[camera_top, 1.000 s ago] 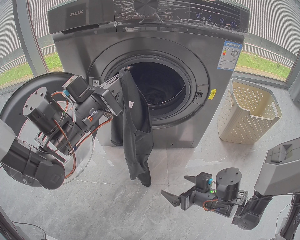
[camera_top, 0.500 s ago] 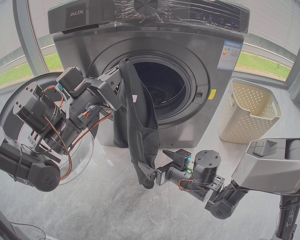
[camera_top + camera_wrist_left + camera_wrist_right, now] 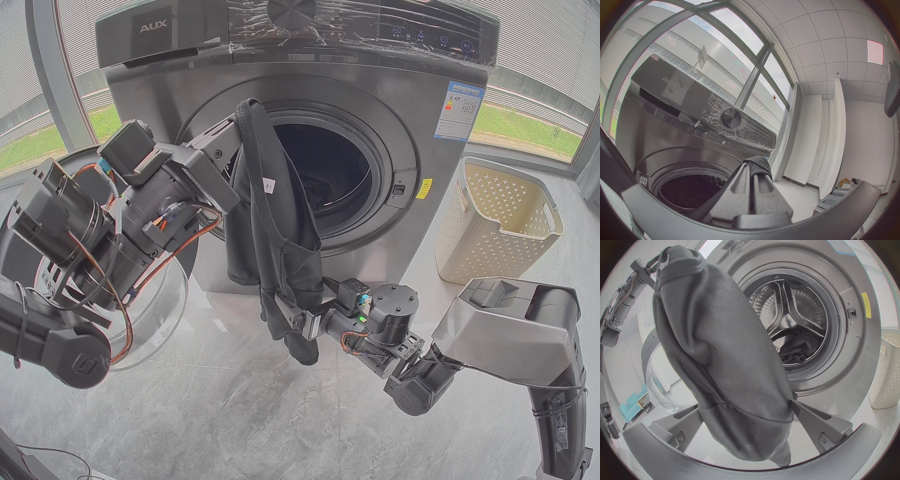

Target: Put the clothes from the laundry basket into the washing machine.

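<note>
A black garment (image 3: 275, 250) hangs from my left gripper (image 3: 240, 122), which is shut on its top edge in front of the washing machine (image 3: 350, 81). The drum opening (image 3: 325, 169) stands just behind it. In the left wrist view the closed gripper (image 3: 752, 168) pinches the garment (image 3: 760, 162). My right gripper (image 3: 299, 315) is open, low down, with its fingers on either side of the garment's lower part. The right wrist view shows the garment (image 3: 725, 358) between the spread fingers (image 3: 818, 422), and dark clothes (image 3: 797, 349) lying in the drum. The cream laundry basket (image 3: 500, 225) stands to the machine's right.
The machine's round glass door (image 3: 156, 300) is swung open at the left, beside my left arm. Grey tiled floor (image 3: 237, 406) lies in front of the machine. Windows run behind the machine.
My right arm moved level and leftward from the floor area until its open fingers straddle the garment's lower part. My left gripper lifted the garment a little higher.
</note>
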Robot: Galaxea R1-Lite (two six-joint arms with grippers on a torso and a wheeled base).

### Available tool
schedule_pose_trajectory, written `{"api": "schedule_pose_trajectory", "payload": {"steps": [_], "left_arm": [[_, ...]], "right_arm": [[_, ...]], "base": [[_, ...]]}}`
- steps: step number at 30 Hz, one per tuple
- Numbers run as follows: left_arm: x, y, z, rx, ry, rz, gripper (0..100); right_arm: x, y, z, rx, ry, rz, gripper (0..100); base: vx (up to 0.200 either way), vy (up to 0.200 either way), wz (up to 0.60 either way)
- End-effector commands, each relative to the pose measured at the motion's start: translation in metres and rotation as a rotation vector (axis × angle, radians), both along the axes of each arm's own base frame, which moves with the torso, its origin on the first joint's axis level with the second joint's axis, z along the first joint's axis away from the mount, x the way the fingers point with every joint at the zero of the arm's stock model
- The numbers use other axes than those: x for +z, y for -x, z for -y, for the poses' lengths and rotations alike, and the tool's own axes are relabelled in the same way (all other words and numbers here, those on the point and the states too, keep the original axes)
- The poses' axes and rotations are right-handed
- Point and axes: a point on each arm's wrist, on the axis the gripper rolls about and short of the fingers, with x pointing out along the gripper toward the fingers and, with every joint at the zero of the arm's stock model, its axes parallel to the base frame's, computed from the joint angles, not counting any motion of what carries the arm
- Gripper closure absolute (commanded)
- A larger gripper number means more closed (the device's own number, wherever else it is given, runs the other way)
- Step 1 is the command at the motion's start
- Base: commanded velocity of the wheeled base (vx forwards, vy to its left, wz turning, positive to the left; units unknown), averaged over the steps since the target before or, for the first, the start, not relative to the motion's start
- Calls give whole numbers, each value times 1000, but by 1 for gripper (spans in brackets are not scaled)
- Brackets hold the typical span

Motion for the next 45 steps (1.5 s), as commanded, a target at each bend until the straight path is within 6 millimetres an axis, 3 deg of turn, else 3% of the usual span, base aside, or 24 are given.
{"api": "schedule_pose_trajectory", "payload": {"steps": [1, 17, 18, 24, 28, 31, 34, 37, 45], "left_arm": [[0, 2, 0, -7, 0, 1, 100], [-2, 4, 2, -15, -3, -7, 100], [-2, 3, 1, -12, -2, -8, 100], [-5, -1, -2, 11, -3, -18, 100], [-12, -14, -22, 91, -20, -46, 100], [-19, -22, -31, 129, -41, -79, 100], [-32, -30, -39, 161, -73, -127, 100], [-47, -36, -41, 175, -98, -173, 100], [-92, -54, -35, 185, -170, -301, 100]], "right_arm": [[-15, -9, -6, -5, 2, -3, 0], [-10, -25, -24, -4, -66, 65, 0], [-10, -26, -22, -7, -69, 67, 100], [3, -32, -3, -56, -78, 81, 100], [44, -24, 30, -126, -107, 116, 100], [64, -13, 43, -135, -118, 131, 100], [83, 10, 54, -130, -114, 131, 100], [99, 21, 60, -126, -130, 150, 100], [114, 36, 64, -112, -146, 167, 100]], "base": [[0, 0, 0], [0, 0, 0], [0, 0, 0], [0, 0, 0], [0, 0, 0], [0, 0, 0], [0, 0, 0], [0, 0, 0], [0, 0, 0]]}}
